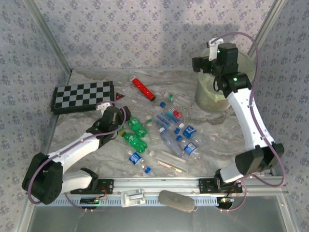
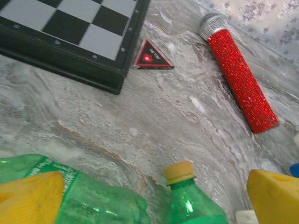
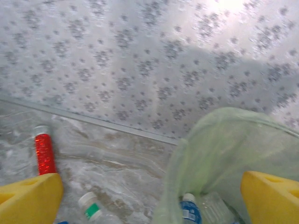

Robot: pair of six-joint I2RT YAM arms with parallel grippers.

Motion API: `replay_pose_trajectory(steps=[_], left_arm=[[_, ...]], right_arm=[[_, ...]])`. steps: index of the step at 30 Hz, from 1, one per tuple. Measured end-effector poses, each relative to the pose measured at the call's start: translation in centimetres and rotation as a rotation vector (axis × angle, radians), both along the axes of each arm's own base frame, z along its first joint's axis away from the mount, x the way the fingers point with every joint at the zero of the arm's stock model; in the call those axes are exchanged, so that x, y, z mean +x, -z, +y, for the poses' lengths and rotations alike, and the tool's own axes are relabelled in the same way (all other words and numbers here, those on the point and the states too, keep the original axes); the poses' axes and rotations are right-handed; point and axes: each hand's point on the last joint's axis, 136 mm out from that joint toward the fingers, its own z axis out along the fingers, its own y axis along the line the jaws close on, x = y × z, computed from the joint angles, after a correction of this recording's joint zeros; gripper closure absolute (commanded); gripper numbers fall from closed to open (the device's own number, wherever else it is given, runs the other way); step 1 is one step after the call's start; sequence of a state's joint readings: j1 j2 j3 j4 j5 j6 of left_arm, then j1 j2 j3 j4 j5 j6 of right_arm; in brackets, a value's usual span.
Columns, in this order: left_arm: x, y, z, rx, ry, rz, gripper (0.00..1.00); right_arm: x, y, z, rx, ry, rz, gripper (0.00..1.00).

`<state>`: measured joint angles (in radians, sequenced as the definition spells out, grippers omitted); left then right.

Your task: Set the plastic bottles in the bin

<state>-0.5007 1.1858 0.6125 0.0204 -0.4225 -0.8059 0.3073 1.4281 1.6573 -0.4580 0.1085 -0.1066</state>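
Bin: the pale-green translucent bin [image 1: 212, 99] with its thin liner stood upright on the marbled table [image 1: 87, 79], mouth open.
Right gripper: the right gripper [image 1: 203, 64] hung above the bin's far left rim. Its yellow fingers [image 3: 29, 198] were spread wide with nothing between them. In the right wrist view the bin's wall [image 3: 219, 144] sat under the right-hand finger.
Inside the bin: a bottle with a white cap and blue label [image 3: 189, 210] lay at the bottom, with another clear bottle [image 3: 211, 207] beside it.
Just outside the bin: a white-capped bottle with a green label [image 3: 91, 206] lay on the table by the bin's left wall.
Loose plastic bottles: the plastic bottles [image 1: 174, 130] lay scattered left of the bin and nearer the arm bases. They were clear ones with blue labels and two green ones [image 1: 136, 133].
Left gripper: the left gripper [image 1: 117, 121] was well left of the bin, low over the green bottles. Its fingers [image 2: 273, 196] were apart and closed on nothing. A yellow-capped green bottle [image 2: 187, 200] lay between them, and a second green bottle [image 2: 93, 200] lay against the left-hand finger.
Red tube: the red tube [image 1: 144, 88] lay on its side, left of the bin, towards the far wall.
Chequered board: the chequered board [image 1: 82, 95] lay flat, furthest left from the bin.
Triangle: a small red-and-black triangle [image 1: 119, 96] lay just beside the board's corner on the side facing the bin.
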Motion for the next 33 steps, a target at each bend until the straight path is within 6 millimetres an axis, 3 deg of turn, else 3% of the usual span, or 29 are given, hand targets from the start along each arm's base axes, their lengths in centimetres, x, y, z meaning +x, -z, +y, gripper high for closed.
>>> replay_pose_trajectory(steps=[3, 6, 12, 16, 22, 27, 33], left_arm=[[0.2, -0.1, 0.9, 0.006, -0.032, -0.004, 0.00], [0.3, -0.5, 1.4, 0.000, -0.051, -0.015, 0.00], [0.3, -0.5, 1.6, -0.003, -0.056, -0.017, 0.00], [0.3, -0.5, 1.5, -0.006, -0.051, -0.015, 0.00], [0.4, -0.6, 1.5, -0.007, -0.052, -0.016, 0.00], [0.4, -0.7, 1.4, -0.011, -0.046, -0.012, 0.00], [0.2, -0.9, 1.2, -0.024, -0.030, -0.010, 0.00]], right_arm=[[-1.4, 1.0, 2.6, -0.017, -0.078, 0.015, 0.01], [-2.2, 3.3, 4.9, -0.017, -0.161, 0.069, 0.01], [-2.2, 9.3, 7.5, -0.034, -0.257, 0.227, 0.01], [-1.1, 14.8, 8.8, -0.069, -0.284, 0.379, 0.04], [1.1, 22.2, 9.7, -0.170, -0.293, 0.612, 0.12], [3.5, 25.4, 10.0, -0.279, -0.292, 0.712, 0.14], [5.7, 27.7, 9.0, -0.439, -0.268, 0.785, 0.14]])
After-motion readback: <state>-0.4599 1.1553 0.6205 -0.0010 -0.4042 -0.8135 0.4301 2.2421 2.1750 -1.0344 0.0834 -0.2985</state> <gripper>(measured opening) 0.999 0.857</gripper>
